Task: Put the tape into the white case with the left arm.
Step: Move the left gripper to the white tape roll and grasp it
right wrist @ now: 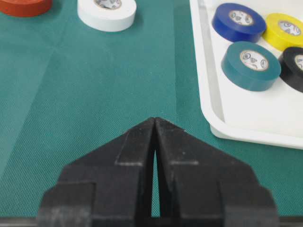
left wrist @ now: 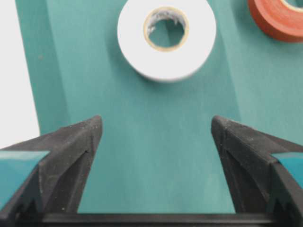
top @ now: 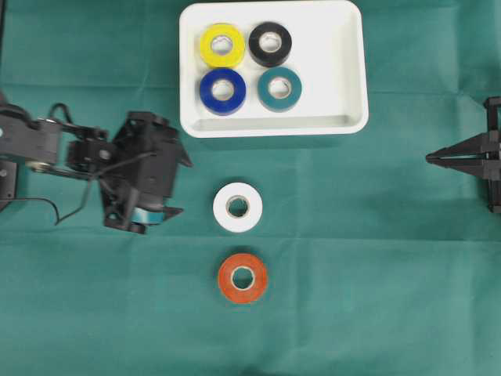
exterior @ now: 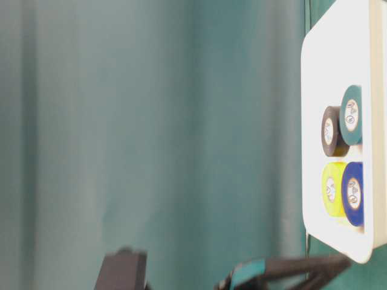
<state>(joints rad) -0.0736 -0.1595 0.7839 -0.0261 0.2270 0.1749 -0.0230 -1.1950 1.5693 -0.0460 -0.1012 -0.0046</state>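
Note:
A white tape roll (top: pixel 221 208) (left wrist: pixel 165 66) and an orange tape roll (top: pixel 228 278) (left wrist: pixel 274 23) lie flat on the green cloth below the white case (top: pixel 329 78) (left wrist: pixel 14 71). My left gripper (top: pixel 186 187) (left wrist: pixel 156 120), with teal bands on its fingers, hangs open just left of the white roll. Only cloth lies between its fingers, and the roll is a short way ahead of the tips. At the right edge my right gripper (top: pixel 429 158) (right wrist: pixel 155 119) is shut on nothing and points left.
The case (right wrist: pixel 246 113) (exterior: pixel 314 90) holds a yellow roll (top: pixel 210 47), a black roll (top: pixel 258 47), a blue roll (top: pixel 208 92) and a teal roll (top: pixel 266 90), all on its left side. Bare tray floor shows on its right side.

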